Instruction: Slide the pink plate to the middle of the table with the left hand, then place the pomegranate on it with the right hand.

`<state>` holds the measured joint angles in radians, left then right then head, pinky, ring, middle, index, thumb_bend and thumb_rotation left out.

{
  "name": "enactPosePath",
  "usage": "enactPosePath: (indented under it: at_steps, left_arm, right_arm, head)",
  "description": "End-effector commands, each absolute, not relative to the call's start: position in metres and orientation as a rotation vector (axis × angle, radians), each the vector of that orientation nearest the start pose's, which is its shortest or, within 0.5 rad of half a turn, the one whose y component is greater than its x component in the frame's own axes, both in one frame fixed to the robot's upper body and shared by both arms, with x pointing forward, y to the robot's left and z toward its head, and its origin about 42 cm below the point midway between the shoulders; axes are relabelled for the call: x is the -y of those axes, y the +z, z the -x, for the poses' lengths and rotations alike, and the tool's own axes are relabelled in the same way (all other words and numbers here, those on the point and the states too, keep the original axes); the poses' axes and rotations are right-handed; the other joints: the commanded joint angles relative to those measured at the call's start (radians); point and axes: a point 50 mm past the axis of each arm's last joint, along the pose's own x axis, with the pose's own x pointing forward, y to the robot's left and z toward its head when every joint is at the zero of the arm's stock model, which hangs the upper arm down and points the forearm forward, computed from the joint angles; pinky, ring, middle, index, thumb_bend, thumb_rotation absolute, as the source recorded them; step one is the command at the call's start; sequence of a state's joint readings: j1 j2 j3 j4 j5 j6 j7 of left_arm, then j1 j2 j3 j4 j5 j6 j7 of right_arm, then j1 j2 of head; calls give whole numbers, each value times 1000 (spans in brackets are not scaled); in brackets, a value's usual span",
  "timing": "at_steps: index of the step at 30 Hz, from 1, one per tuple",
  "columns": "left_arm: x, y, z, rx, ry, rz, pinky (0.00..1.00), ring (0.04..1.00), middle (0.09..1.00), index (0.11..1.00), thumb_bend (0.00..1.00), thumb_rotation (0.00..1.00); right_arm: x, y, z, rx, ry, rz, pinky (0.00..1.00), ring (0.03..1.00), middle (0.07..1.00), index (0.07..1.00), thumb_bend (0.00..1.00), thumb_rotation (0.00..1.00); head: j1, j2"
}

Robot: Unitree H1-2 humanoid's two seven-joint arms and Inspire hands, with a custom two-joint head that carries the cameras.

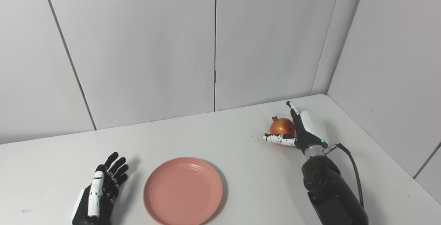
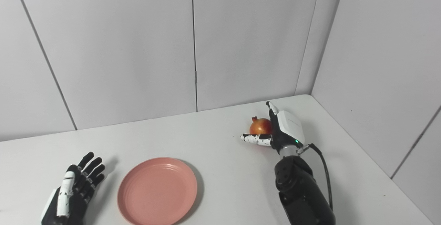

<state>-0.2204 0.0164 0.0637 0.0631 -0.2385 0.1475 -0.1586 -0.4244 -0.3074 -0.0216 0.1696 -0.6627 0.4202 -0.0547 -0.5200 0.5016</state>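
The pink plate (image 1: 183,191) lies flat on the white table (image 1: 241,170), near the front edge and a little left of centre. My left hand (image 1: 100,192) is open and empty, fingers spread, just left of the plate and apart from it. The pomegranate (image 1: 281,126), orange-red with a small crown, sits on the table at the back right. My right hand (image 1: 303,130) is open around it: the thumb lies in front of the fruit and the fingers stand against its right side. The fingers have not closed on it. The fruit also shows in the right eye view (image 2: 260,126).
White wall panels stand behind the table and along its right side, close to the pomegranate. The table's right edge (image 1: 382,149) runs diagonally past my right forearm, and a black cable (image 1: 355,170) hangs off the right wrist.
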Motion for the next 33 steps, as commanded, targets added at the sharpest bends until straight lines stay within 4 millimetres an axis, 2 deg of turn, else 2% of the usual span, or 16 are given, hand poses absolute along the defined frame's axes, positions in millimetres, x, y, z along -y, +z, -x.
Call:
enactPosePath:
  at_steps: [1,15,23,28,33]
  left_arm:
    - [-206,141,-353,27,-192,227,937,907,894,874,346,1000]
    - [-205,143,-352,24,-191,230,934,903,891,872,356,1000]
    - [-206,142,-353,19,-189,233,930,899,889,873,356,1000]
    - [-206,143,-352,18,-188,235,928,899,890,870,358,1000]
    - [-207,142,-352,21,-191,234,928,899,889,872,361,1000]
  right_arm:
    - [323,226,-424,-24,-390,930,736,859,916,920,973,401]
    - [329,225,-436,-37,-402,930,736,852,906,903,948,346]
    - [331,223,-437,-49,-436,951,697,818,877,874,891,237]
    - [333,223,-437,-17,-444,943,639,737,786,800,859,59]
    - [334,222,-437,-4,-439,949,547,626,684,708,806,2]
  head:
    - [1,1]
    - [7,9]
    - [7,10]
    - [10,14]
    - [11,18]
